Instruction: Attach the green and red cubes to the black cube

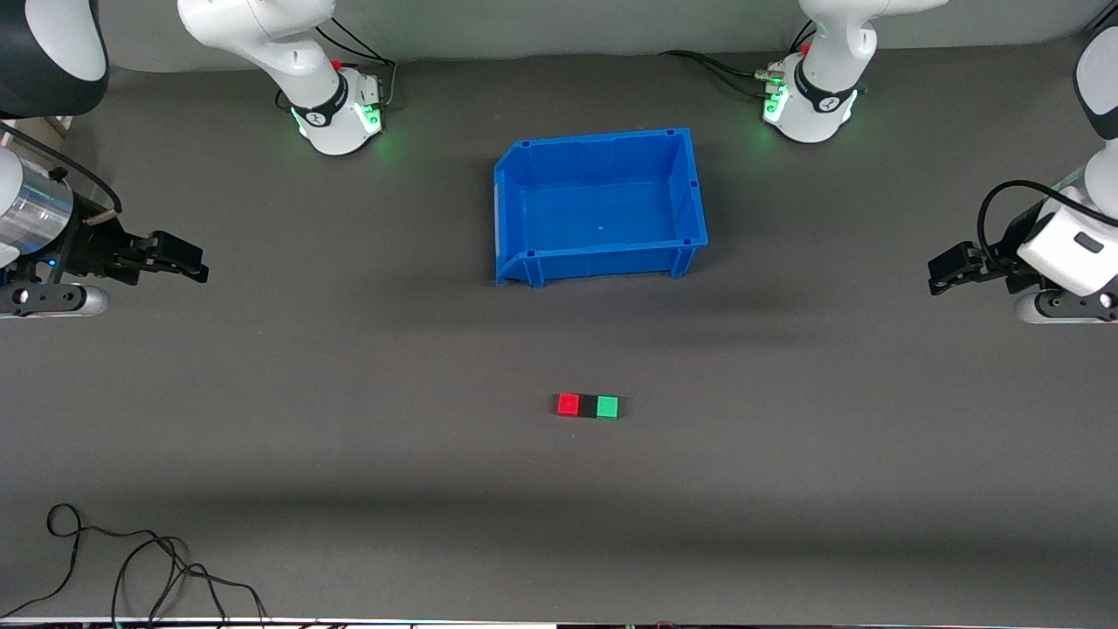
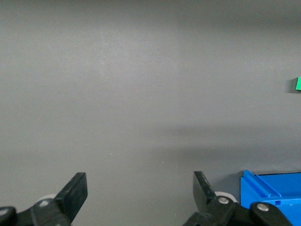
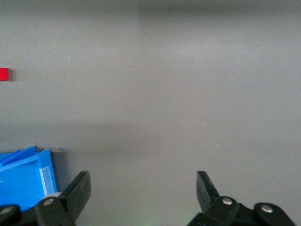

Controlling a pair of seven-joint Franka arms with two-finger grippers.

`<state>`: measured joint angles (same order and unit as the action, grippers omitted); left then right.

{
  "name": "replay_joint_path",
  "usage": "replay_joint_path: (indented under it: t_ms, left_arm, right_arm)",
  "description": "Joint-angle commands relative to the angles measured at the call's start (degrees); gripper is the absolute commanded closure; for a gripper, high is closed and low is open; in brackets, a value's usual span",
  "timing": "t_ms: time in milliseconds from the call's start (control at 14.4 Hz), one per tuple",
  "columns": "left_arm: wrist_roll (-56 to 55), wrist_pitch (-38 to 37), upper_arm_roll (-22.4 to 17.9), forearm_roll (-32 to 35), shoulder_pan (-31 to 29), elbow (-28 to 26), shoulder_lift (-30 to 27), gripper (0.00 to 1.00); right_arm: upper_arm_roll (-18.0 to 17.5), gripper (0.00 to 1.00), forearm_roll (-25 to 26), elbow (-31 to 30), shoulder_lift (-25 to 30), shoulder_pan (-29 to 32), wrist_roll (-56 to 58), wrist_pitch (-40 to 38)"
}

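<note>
1. We see the right gripper (image 1: pixel 188 260) held above bare mat (image 1: pixel 349 393) at the right arm's end of the table, its fingers (image 3: pixel 77 190) spread wide and holding nothing.
2. We find the red cube (image 1: pixel 568 404), black cube (image 1: pixel 588 406) and green cube (image 1: pixel 607 406) in one row on the mat, each touching the next, black in the middle, red toward the right arm's end, green toward the left arm's.
3. We note the blue bin (image 1: pixel 524 266) sits farther from the front camera than the cubes, well apart from them.
4. We see the left gripper (image 1: pixel 948 271) over mat at the left arm's end, fingers (image 2: pixel 75 190) wide apart, nothing between them.
</note>
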<state>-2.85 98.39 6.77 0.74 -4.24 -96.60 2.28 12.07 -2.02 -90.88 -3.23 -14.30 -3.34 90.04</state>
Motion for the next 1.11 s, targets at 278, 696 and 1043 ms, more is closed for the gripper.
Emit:
replay_joint_path:
  t_ms: [278,696,1043]
  left_arm:
    - [0.92,-5.66,-0.53,-0.48,0.38,6.33,1.85,0.0]
    - [1.1,-9.27,-0.79,-1.18,0.02,8.89,3.43,0.0]
    - [1.01,-8.92,-0.79,-1.18,0.11,8.18,3.43,0.0]
  right_arm:
    - [-7.68,0.01,1.4,0.0,1.21,8.16,1.05,0.93]
    - [-3.73,0.01,1.4,-0.35,1.21,3.85,0.44,0.93]
    - [-4.87,0.01,1.31,-0.44,1.3,5.96,1.23,0.84]
